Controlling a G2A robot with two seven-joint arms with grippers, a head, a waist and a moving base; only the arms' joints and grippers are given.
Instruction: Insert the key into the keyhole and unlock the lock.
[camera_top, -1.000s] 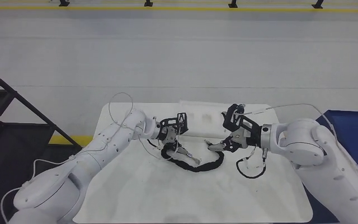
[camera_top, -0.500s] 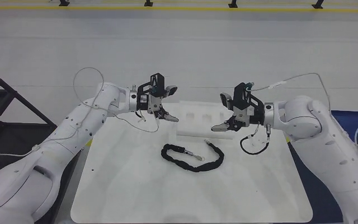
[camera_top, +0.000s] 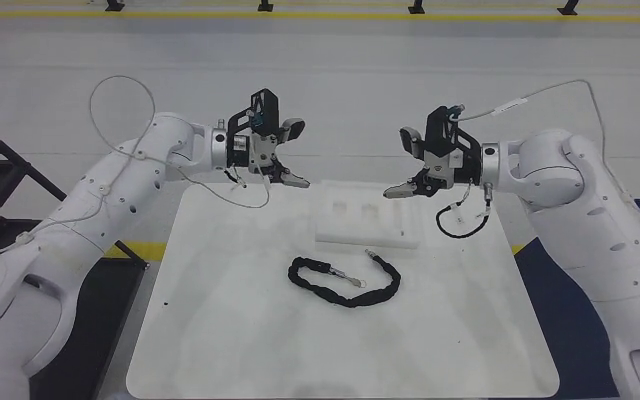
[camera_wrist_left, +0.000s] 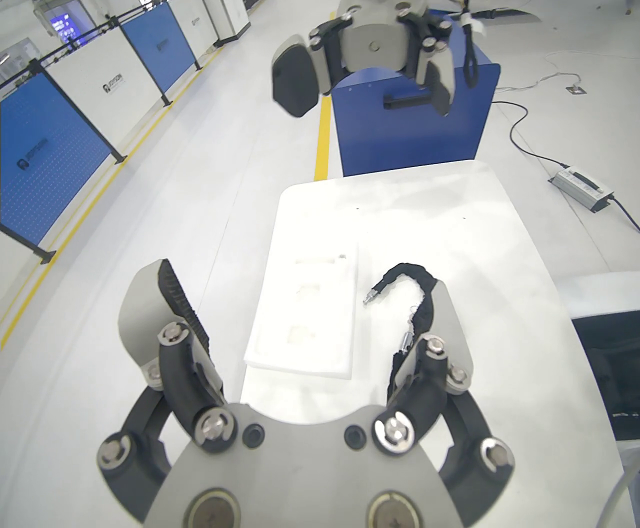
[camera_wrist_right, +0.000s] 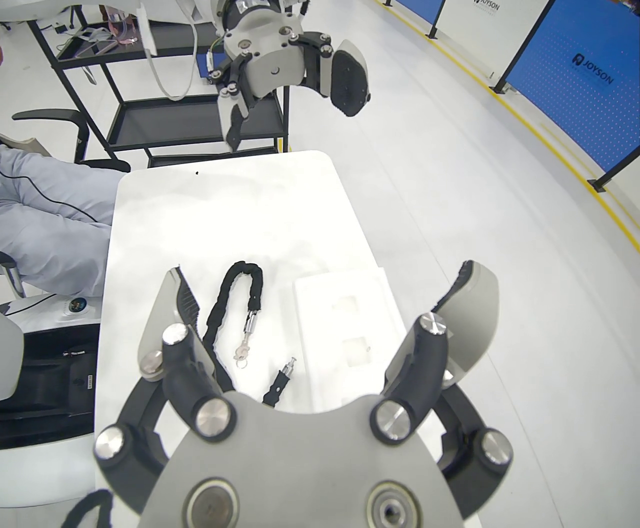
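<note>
Lock (camera_top: 345, 282) and key (camera_wrist_right: 243, 352) lie on the surface (camera_top: 250, 340) below the released left end effector (camera_top: 295, 155) and released right end effector (camera_top: 400, 165).

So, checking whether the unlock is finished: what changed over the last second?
The left gripper and right gripper left the lock's ends, rising toward the far edge of the table, both open. The lock and foam tray stayed put.

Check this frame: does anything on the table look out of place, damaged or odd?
Nothing looks damaged or spilled. The black fabric-sleeved cable lock lies open on the white table, its pin end apart from the barrel; the small silver key sits at the barrel's mouth. The left gripper and right gripper hang open, empty.
</note>
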